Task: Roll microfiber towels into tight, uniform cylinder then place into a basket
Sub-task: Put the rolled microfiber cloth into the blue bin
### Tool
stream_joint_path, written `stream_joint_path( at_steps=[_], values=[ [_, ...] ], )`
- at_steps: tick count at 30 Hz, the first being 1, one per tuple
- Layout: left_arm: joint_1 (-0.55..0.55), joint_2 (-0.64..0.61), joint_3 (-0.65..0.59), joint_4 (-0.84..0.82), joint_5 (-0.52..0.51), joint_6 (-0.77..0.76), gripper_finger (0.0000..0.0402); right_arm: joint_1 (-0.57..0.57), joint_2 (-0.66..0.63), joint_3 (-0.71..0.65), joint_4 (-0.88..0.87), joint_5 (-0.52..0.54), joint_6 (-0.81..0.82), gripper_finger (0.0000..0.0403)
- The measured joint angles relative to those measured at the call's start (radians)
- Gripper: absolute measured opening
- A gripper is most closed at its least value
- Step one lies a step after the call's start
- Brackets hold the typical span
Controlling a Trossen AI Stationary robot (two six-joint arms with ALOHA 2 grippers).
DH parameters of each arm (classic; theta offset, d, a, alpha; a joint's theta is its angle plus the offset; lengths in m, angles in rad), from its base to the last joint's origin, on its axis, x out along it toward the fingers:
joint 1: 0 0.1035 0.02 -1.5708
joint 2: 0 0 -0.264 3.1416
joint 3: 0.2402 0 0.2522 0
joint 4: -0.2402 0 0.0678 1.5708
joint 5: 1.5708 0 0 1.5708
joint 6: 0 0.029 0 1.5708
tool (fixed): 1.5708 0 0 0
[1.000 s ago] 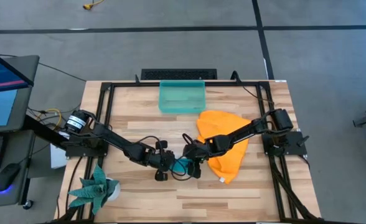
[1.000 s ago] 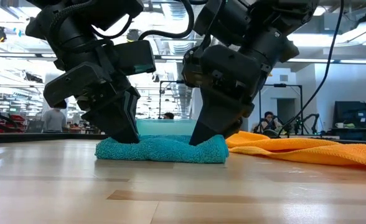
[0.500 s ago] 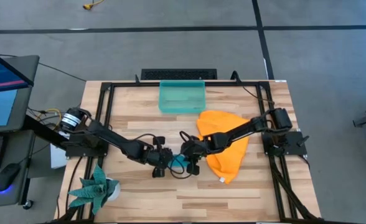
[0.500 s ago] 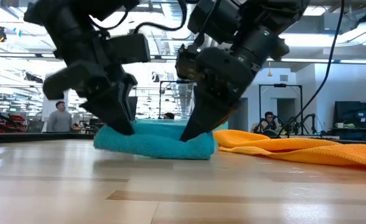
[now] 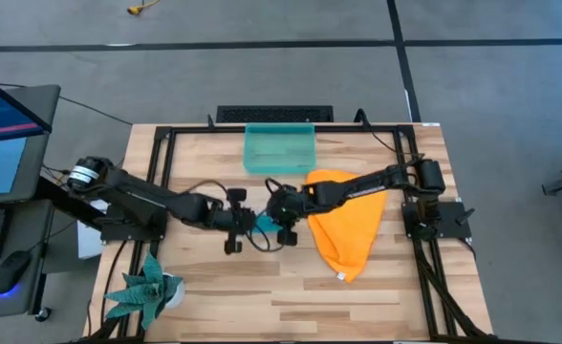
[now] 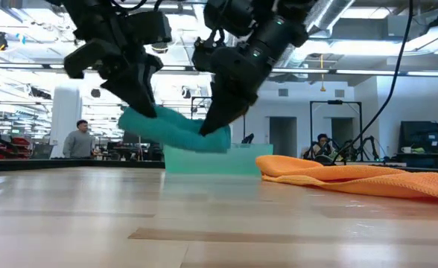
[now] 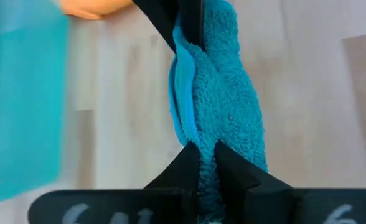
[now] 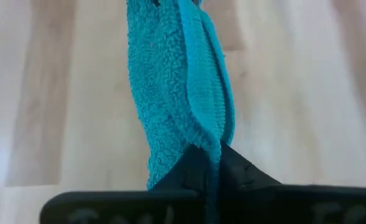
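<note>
The teal-blue microfiber towel [image 6: 176, 128], rolled into a short thick bundle, hangs in the air between my two grippers, over the middle of the table. My left gripper [image 6: 149, 112] is shut on its left end and my right gripper [image 6: 213, 126] on its right end. In the high view the towel [image 5: 260, 225] shows as a small teal patch between my left gripper [image 5: 237, 225] and my right gripper [image 5: 279, 222]. The orange towel [image 5: 346, 225] lies spread flat at the right. The teal-green basket [image 5: 279, 149] stands at the far edge. My left gripper pinches the roll's left end [image 7: 203, 155] between its two fingers, slanting down from above. Several layers lie in the pinch. The roll is lifted clear of the table, this end a little higher than the other. My right gripper pinches the roll's right end [image 8: 205, 140] between its two fingers, slanting down from above and the right. Folded layers of cloth run into the pinch. The roll hangs clear of the table, stretched between both grippers.
A green spiky plant [image 5: 147, 287] stands at the near left corner. A black metal frame [image 5: 162, 143] runs round the table top. Bare wood lies along the near edge [image 5: 281, 296]. People stand in the room beyond [image 6: 76, 140].
Both grippers have risen and gone toward the far edge and a little left, carrying the teal roll. The roll lay on the table a second ago; now it is lifted clear, tilted with its left end higher.
</note>
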State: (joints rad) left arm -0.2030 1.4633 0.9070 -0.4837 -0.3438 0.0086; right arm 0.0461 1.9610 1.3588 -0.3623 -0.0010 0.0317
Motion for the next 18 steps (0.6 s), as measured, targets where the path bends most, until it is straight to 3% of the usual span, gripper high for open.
stream_joint_path(
  at_steps=[7,13,18],
  values=[
    [0.195,-0.105,0.001,0.008,0.034,0.157,0.0018,-0.115,-0.001,0.159,-0.201,0.002,-0.089,0.0019],
    [0.415,-0.121,0.002,0.127,0.043,0.220,0.0018,-0.232,-0.001,0.278,-0.318,0.006,-0.158,0.0030],
    [0.602,-0.067,0.009,0.256,0.166,0.258,0.0018,-0.351,-0.001,0.333,-0.336,0.002,-0.191,0.0019]
  ],
)
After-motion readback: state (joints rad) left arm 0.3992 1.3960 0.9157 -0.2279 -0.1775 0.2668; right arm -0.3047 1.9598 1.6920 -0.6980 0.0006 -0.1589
